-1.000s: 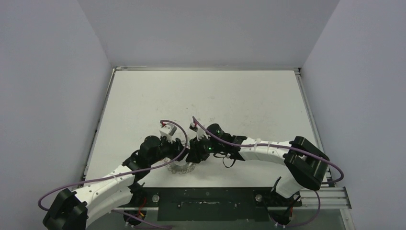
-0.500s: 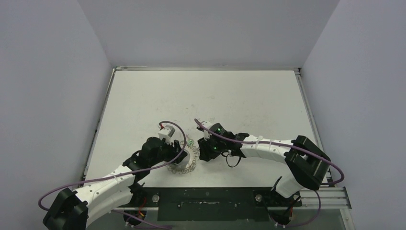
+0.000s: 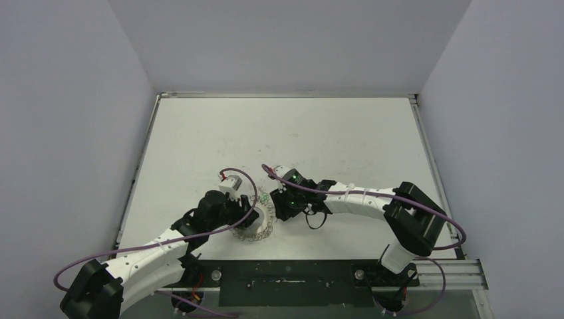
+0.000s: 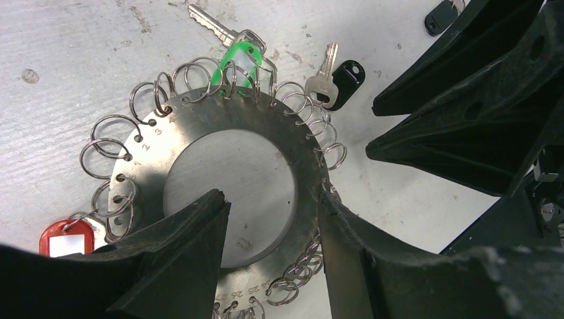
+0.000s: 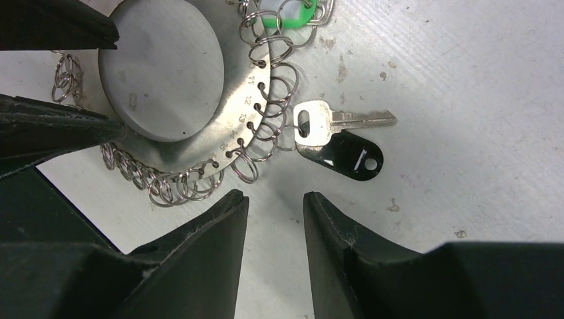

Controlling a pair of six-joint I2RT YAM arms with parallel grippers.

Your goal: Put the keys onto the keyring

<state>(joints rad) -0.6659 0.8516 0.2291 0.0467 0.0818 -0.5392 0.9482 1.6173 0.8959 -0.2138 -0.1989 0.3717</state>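
Note:
The keyring [image 4: 179,116] is a flat grey ring edged with many small wire loops and carries a green tag [image 4: 223,66]. It lies between the two arms [image 3: 261,220]. My left gripper [image 4: 273,199] is open and straddles the ring's band, one finger over the centre and one at the outer edge. My right gripper [image 5: 274,196] is open and empty, just above the table beside the ring [image 5: 193,154]. A silver key with a black tag [image 5: 346,159] lies there, its head overlapping a loop; I cannot tell whether it is threaded. A second black-tagged key [image 4: 439,16] lies further off.
A bare silver key [image 4: 213,23] lies by the green tag. A red tag [image 4: 66,239] hangs on a loop on the ring's other side. The right arm's black fingers [image 4: 465,100] fill the right of the left wrist view, close to the ring.
The keyring is about where it was, and the left gripper has moved only a little. The right gripper drew back to the right, then came back left to the ring's edge.

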